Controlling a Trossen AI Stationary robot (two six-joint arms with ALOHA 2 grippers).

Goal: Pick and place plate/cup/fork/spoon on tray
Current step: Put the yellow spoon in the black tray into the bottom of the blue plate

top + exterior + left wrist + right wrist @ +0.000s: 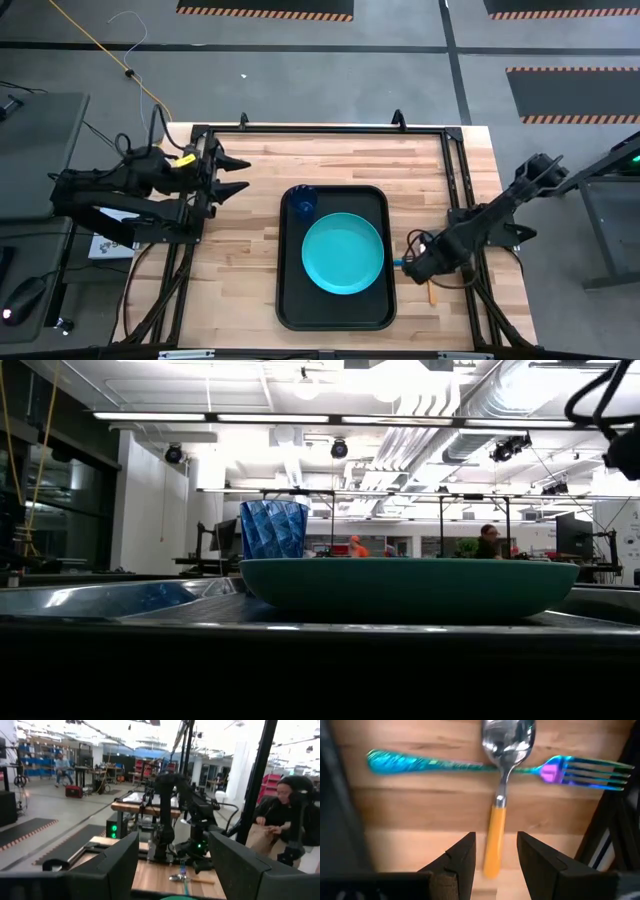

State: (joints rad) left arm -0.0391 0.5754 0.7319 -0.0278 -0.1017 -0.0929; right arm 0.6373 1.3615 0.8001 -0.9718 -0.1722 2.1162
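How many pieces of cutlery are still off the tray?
2. The spoon and the fork lie crossed on the bare wood right of the tray, the spoon on top, directly below the right gripper, whose fingers are open. None may be hidden.

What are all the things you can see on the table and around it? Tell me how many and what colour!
tray: one, black, middle of the wooden table.
plate: one, turquoise, on the tray.
cup: one, dark blue, on the tray's far left corner, beside the plate.
spoon: one, silver bowl with orange handle, on bare wood right of the tray, lying across the fork.
fork: one, blue-teal, under the spoon on the wood.
table: one, light wood.
people: two, seated beyond the table in the left wrist view.
left gripper: one, dark, jaws open, parked at the table's left edge.
right gripper: one, dark, jaws open either side of the spoon handle.
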